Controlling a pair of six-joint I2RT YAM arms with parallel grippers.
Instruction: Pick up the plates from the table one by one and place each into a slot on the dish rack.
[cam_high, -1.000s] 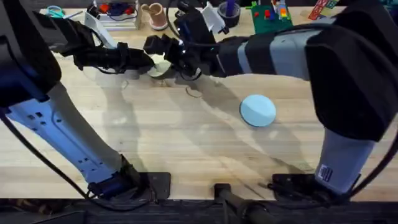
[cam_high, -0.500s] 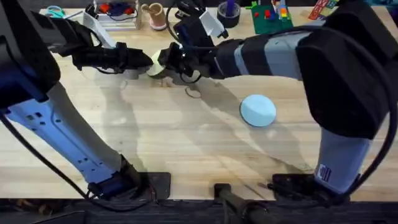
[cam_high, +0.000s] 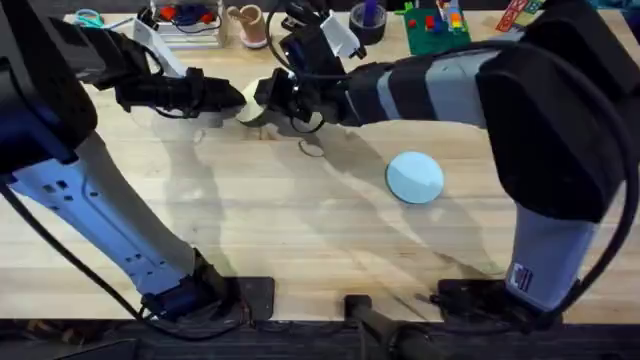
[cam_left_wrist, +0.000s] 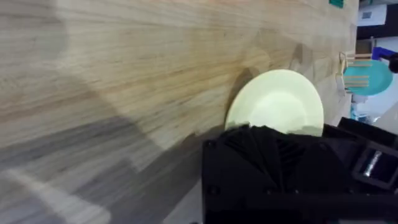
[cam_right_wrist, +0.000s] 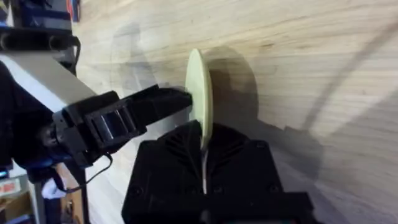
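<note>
Change since earlier frame: your right arm has closed its gripper on the yellow plate; the blue plate has not shifted.
Table: mostly bare planks; you have both arms stretched to its far side.
Right arm: reaches across the middle. You have the right gripper clenched on the rim of the pale yellow plate, which stands on edge above the wood.
Left arm: the left gripper meets the same plate from the other side. In the left wrist view the plate's face sits just past the fingers, but you cannot tell whether they are clamped on it or only touching.
Dish rack: seen far off in the left wrist view, upright pegs with a teal plate already standing among them.
Light blue plate: flat on the table, well apart from both grippers, untouched.
Progress: by my reading you are on the first plate, mid hand-over or re-grip. Neither task plate is slotted yet.
Left to do: carry the yellow plate to a free slot, then fetch and slot the blue one.
</note>
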